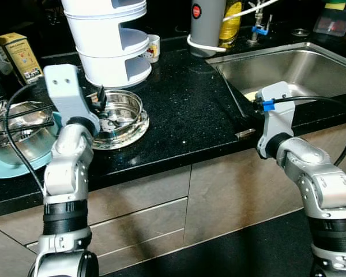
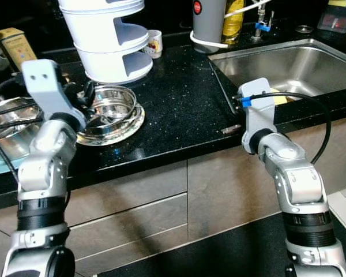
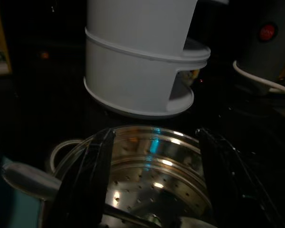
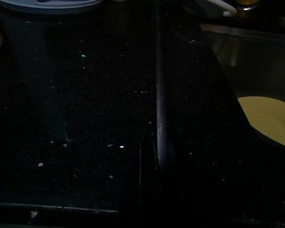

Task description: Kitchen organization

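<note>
A: Left eye view — what's on the counter?
B: Black speckled stone counter (image 1: 184,109). Round perforated steel steamer bowl (image 1: 118,118) at 9 o'clock, white tiered plastic rack (image 1: 112,40) just behind it at 11. Left gripper (image 1: 98,101) over the bowl's near rim.
A: Sink?
B: Brushed steel sink (image 1: 294,69) at 2 o'clock; right gripper (image 2: 237,104) at the sink's near-left corner.
A: Left wrist view?
B: Black fingers (image 3: 90,180) spread apart, straddling the bowl; holes visible.
A: Right wrist view?
B: Very dark. Yellow round thing (image 4: 270,118) beside the counter edge. Fingers: can't tell.
</note>
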You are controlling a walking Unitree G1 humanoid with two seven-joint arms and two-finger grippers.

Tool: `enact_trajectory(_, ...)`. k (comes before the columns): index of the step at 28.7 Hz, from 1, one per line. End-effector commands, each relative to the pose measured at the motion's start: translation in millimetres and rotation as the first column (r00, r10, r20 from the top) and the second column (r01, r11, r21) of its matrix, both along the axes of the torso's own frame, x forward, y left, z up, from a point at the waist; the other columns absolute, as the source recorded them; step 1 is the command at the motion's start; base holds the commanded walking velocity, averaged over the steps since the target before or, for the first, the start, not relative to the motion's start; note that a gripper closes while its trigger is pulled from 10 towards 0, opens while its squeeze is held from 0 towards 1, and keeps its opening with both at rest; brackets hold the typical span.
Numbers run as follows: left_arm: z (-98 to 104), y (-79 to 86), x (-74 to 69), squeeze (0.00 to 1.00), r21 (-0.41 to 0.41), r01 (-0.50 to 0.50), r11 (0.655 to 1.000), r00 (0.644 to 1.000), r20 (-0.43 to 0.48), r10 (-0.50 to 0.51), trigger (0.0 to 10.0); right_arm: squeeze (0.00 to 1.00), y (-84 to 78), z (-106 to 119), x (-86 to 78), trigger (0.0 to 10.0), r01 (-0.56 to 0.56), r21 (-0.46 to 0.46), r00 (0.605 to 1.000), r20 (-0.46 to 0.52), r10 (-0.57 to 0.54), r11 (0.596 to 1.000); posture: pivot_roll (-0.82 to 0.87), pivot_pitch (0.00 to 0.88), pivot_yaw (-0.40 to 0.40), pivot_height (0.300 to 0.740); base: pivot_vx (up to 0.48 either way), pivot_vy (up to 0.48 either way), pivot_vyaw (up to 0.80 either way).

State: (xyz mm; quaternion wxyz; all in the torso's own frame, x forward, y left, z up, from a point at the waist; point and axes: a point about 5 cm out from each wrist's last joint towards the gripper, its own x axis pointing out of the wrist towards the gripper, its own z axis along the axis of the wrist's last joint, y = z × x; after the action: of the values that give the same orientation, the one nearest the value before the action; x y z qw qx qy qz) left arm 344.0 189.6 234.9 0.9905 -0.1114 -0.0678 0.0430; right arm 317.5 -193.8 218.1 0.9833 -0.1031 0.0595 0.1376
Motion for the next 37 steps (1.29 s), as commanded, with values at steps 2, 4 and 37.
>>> enact_trajectory(2,-0.5,-5.4,5.9,0.0,-0.129,0.021,0.991,0.998,-0.051,-0.028,10.0,0.0,3.1,2.2,0.3,10.0,-0.015,-0.008,1.0,0.008,0.015,1.0,-0.01,0.013,0.004,0.736,0.0,0.0,0.0)
enact_trajectory(4,4.9,-9.1,8.9,0.0,-0.176,0.019,0.984,0.997,-0.071,-0.032,10.0,0.0,2.6,2.2,0.0,10.0,-0.015,-0.009,1.0,0.008,0.015,1.0,0.0,0.013,0.003,0.736,0.0,0.0,0.0)
enact_trajectory(37,6.6,-2.1,6.0,0.0,-0.43,-0.371,0.823,0.9,-0.387,0.203,10.0,0.0,0.4,0.6,1.9,10.0,-0.015,-0.019,1.0,-0.002,0.015,1.0,0.0,0.016,0.006,0.736,0.0,0.0,0.0)
